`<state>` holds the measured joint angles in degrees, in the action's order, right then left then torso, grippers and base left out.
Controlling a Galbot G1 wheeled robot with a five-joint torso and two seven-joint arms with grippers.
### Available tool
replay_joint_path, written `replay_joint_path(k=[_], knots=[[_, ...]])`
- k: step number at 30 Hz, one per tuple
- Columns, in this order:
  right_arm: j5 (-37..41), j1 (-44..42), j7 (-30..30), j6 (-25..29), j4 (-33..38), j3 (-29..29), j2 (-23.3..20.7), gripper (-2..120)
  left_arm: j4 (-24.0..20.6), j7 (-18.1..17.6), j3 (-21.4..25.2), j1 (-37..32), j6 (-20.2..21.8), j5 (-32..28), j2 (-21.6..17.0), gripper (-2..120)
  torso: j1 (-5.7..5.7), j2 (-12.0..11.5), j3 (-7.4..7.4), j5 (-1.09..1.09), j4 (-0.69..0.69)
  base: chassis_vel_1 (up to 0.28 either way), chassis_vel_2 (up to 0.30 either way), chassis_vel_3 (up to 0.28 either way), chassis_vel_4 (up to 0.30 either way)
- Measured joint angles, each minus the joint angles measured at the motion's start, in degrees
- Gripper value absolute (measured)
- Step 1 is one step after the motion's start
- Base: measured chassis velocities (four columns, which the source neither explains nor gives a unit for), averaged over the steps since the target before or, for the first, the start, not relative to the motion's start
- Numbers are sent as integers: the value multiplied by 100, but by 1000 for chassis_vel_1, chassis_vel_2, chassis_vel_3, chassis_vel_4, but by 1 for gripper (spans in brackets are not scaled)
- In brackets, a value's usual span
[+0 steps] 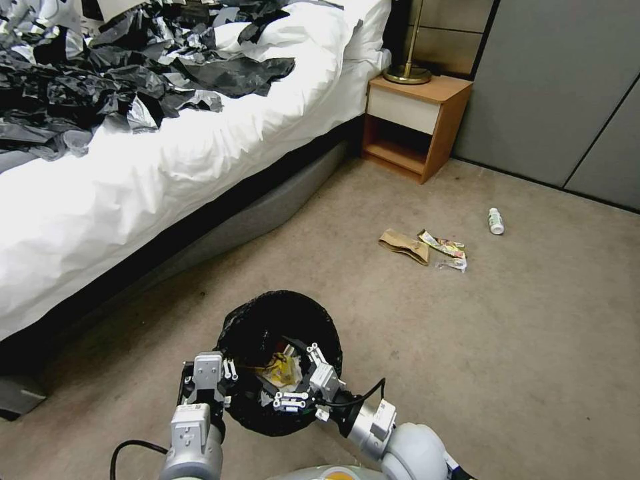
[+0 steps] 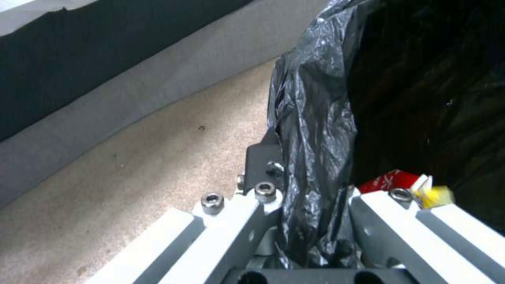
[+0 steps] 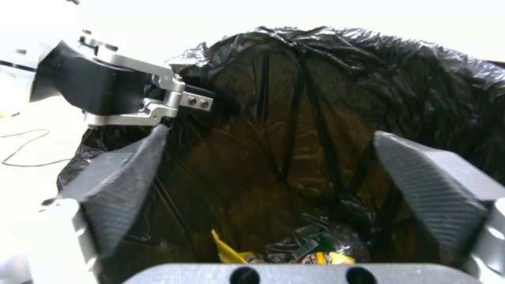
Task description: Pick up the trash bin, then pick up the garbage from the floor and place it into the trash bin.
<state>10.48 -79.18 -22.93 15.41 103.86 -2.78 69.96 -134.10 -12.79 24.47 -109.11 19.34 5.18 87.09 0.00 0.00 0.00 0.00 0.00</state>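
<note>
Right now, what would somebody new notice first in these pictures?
First, the bin low in the head view, its black bag rim pinched by the left gripper while the open right gripper hangs over its mouth, with yellow and red litter inside. Next, the heap of torn black plastic on the white bed. Farther off on the carpet lie a paper bag, a wrapper and a small bottle.

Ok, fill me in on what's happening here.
The left gripper is clamped on the rim of the trash bin beside the bed. The right gripper hangs open over the bin's mouth, above wrappers already inside. A brown paper bag, snack wrapper and small white bottle lie on the floor.
</note>
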Motion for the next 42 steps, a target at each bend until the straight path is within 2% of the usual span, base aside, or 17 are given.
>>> replay_joint_path(k=[6,8,9,10,13,14,17,18,20,24,27,31,42], knots=[[-76,-113,41,245,399,312,-33,100,1,8,30,-2,3,-2,-15,1,0,0,0,0,0,0,0,0,0],[-152,-196,285,356,693,483,-49,100,28,38,73,3,2,-2,-32,1,0,0,0,1,0,0,0,0,0],[-263,-294,619,362,1004,618,-100,100,73,57,128,17,1,-7,-50,1,0,0,0,0,1,0,0,0,0],[-263,-294,619,362,1004,618,-100,100,73,57,128,17,1,-7,-50,1,0,0,0,0,1,0,0,0,0],[-628,-761,1544,319,1840,1169,-115,100,125,58,208,51,-5,-91,-77,1,0,0,0,0,1,0,0,0,0],[-628,-761,1544,319,1840,1169,-115,100,125,58,208,51,-5,-91,-77,1,0,0,0,0,1,0,0,0,0],[-984,-1533,2407,205,2312,1630,21,100,120,62,235,89,1,-150,-70,1,0,0,0,0,0,0,0,0,0],[-984,-1533,2407,205,2312,1630,21,100,120,62,235,89,1,-150,-70,1,0,0,0,0,0,0,0,0,0],[-1115,-2133,2818,271,2415,1819,148,100,121,77,261,116,-7,-180,-77,1,0,0,0,-1,-2,0,0,0,0],[-1219,-2411,2944,502,2341,1961,343,100,128,131,262,132,-68,-196,-75,1,0,0,0,0,-1,0,0,0,0],[-1244,-2693,3021,804,2132,2044,647,100,185,292,261,149,-237,-168,-68,1,0,0,0,0,0,0,0,0,0],[-1194,-2751,3126,906,1977,2029,817,100,232,373,285,160,-351,-125,-86,1,0,0,0,0,0,0,0,0,0],[-1132,-2501,3328,761,1936,2284,831,100,224,456,243,174,-314,-137,-82,1,0,0,0,0,0,0,0,0,0]])
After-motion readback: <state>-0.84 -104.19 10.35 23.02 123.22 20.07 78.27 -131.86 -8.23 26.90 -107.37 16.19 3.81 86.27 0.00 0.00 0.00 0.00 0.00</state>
